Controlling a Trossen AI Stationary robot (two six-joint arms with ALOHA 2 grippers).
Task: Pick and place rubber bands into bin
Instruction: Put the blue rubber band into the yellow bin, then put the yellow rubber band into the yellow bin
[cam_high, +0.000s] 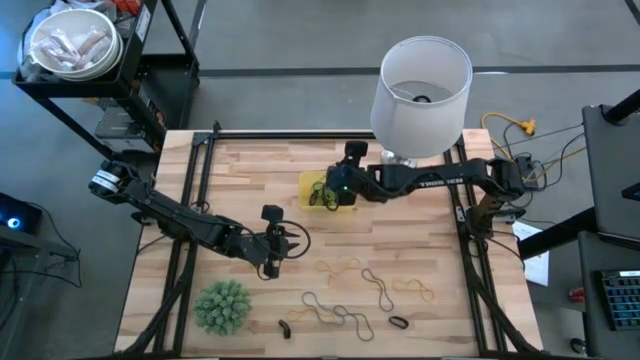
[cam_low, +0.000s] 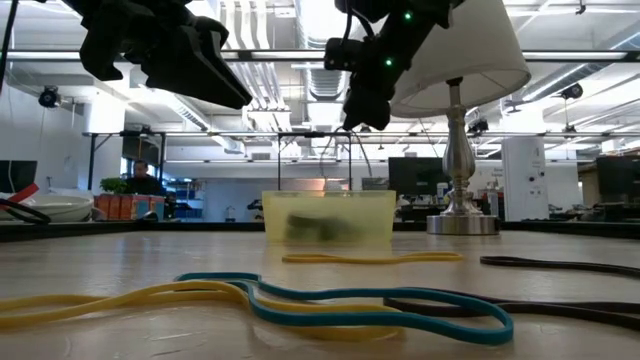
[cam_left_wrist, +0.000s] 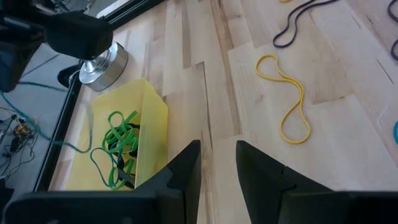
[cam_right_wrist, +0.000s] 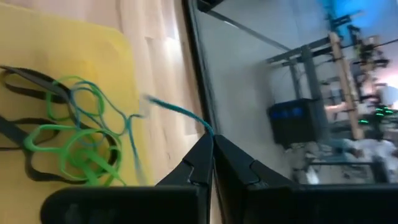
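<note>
The right claw (cam_high: 334, 186), at frame center in the high view, hangs over the yellow bin (cam_high: 318, 190), pinched tight on a thin teal rubber band (cam_right_wrist: 177, 112). The left claw (cam_high: 290, 243), lower left, hovers over bare surface (cam_high: 420, 240), fingers parted, empty. More rubber bands (cam_high: 377, 289) lie along the lower edge.
</note>
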